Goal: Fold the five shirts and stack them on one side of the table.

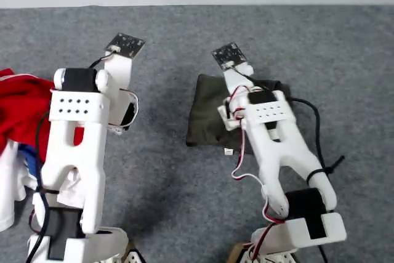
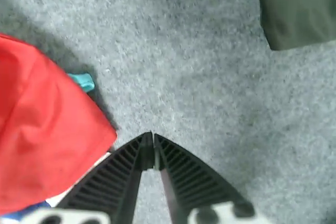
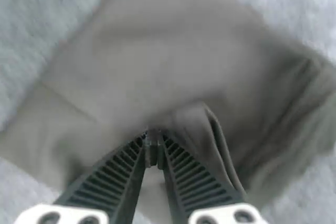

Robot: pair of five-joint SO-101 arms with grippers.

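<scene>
Right gripper (image 3: 153, 148) clenched above olive shirt (image 3: 157, 66) | left gripper (image 2: 153, 150) clenched, empty; red shirt (image 1: 21, 106) at table's 9 o'clock | risk: fold dragged open if cloth is snagged

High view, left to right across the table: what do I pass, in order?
heap of unfolded shirts, red on top → left arm → bare stretch of grey table → folded olive shirt. The right arm overlaps that shirt, so it has no place in the order.
</scene>
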